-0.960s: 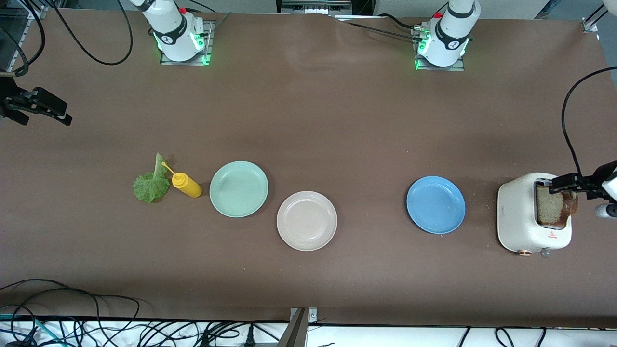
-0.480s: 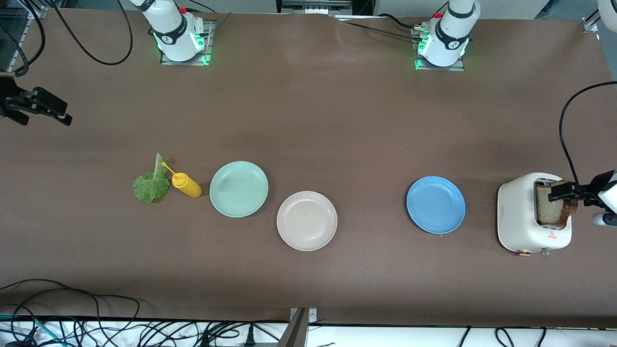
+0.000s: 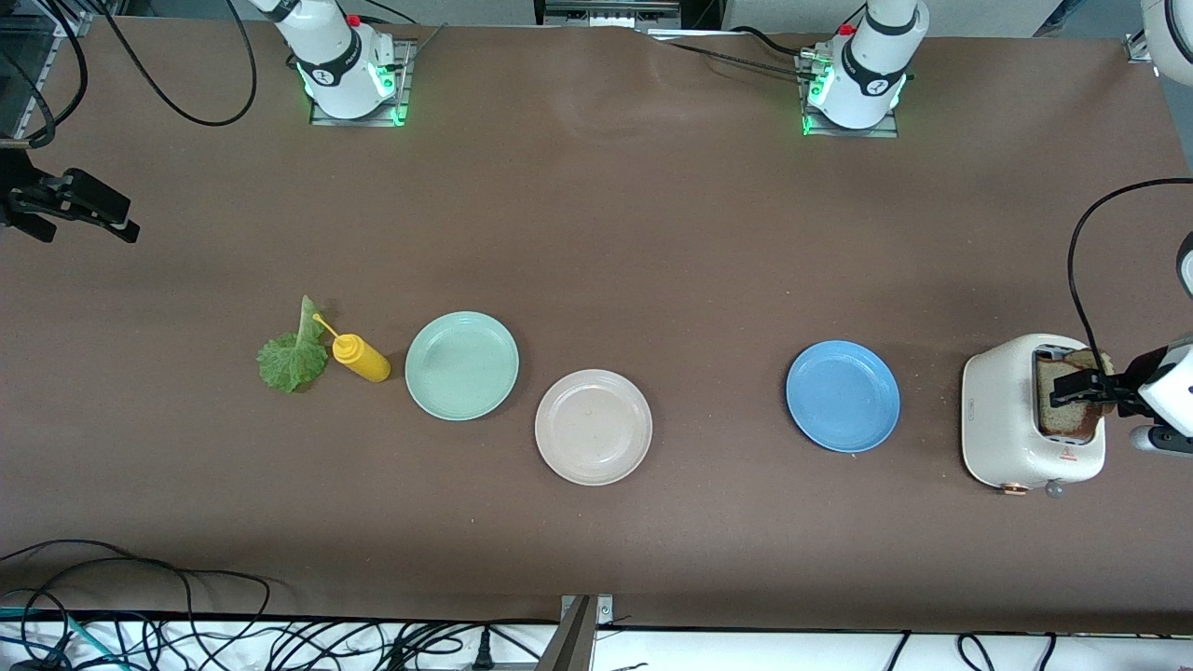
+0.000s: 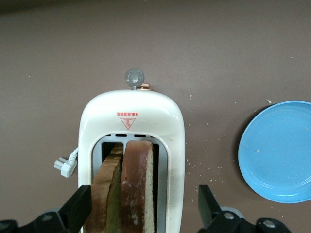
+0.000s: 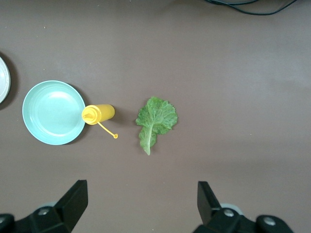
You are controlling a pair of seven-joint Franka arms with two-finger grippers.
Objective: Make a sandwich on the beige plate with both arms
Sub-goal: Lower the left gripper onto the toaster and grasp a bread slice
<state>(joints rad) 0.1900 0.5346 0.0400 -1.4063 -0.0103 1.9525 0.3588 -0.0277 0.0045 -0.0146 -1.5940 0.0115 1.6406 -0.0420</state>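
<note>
beige plate, green lettuce, brown bread.

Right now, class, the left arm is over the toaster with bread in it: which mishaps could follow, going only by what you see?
1. Two bread slices stand close together in the toaster; the left gripper, jaws wide, may catch both or crush one.
2. Lifting could drag or tip the toaster.
3. The beige plate lies past the blue plate, so a loosely held slice could drop on the way.

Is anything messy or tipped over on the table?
Yes. The yellow squeeze bottle lies on its side beside the lettuce leaf, which sits on the bare table. Crumbs dot the table between the toaster and the blue plate.
</note>
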